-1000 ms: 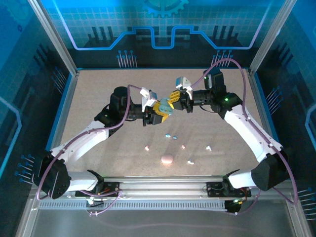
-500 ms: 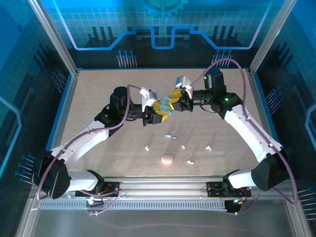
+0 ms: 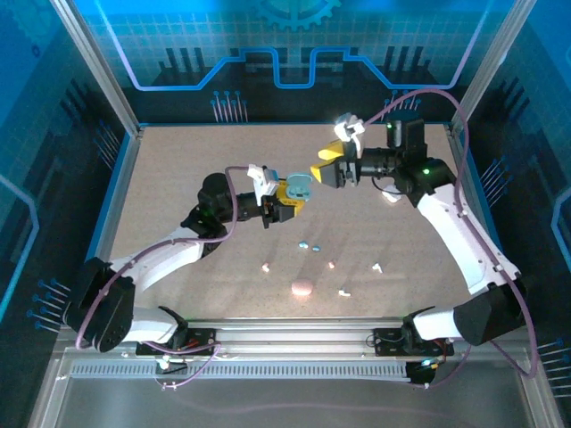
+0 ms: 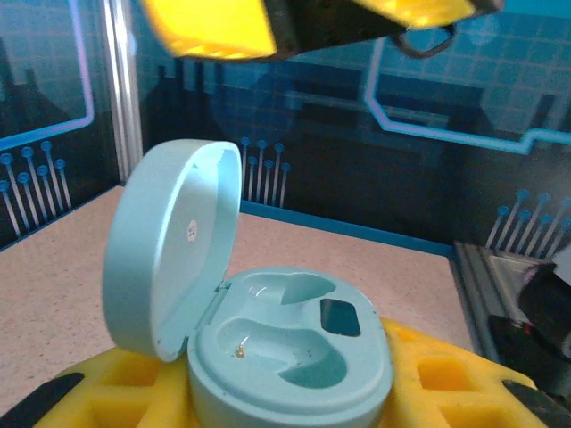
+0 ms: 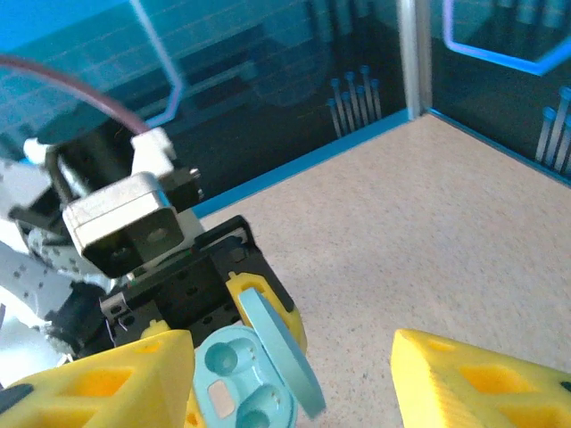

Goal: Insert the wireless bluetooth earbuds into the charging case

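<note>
Case smooth rounded plastic; tabletop prob. speckled laminate.

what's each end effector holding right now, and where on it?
The left end effector grips the light blue charging case by the sides of its lower half, with the lid open. The right end effector is open and holds nothing.
</note>
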### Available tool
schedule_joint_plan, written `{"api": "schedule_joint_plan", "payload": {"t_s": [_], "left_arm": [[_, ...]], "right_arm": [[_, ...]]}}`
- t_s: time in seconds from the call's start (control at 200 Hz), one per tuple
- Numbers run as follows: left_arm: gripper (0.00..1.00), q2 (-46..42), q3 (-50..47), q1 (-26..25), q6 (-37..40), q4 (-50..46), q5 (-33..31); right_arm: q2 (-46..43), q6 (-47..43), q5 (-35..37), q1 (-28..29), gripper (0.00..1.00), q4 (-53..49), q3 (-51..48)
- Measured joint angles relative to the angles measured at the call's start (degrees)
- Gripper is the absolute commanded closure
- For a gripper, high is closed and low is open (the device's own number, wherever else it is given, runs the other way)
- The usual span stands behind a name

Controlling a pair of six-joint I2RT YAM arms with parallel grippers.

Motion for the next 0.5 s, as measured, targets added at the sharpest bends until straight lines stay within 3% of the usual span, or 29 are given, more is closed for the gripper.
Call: {"api": "schedule_joint_plan", "payload": {"t_s": [0.16,0.265,0.4,0.5], "left_arm": [[0.64,2.67,-3.21,0.00,-2.56,8.33,-3.65],[0.65,3.17,-4.26,0.00,-3.63,12.09,-5.38],[0.65,3.17,-5.14,0.00,-4.55,15.54,-7.06],[0.65,2.82,-5.95,0.04,-5.51,16.31,-7.89]], "right_arm": [[-4.07,10.60,7.30,-4.20,0.43,-0.31,-4.04],[-5.95,15.54,13.05,-5.79,0.52,-2.32,-8.17],[-4.70,20.04,18.18,-6.05,0.65,-5.73,-13.14],[-1.99,22.27,19.45,-5.66,0.68,-7.10,-16.96]]}}
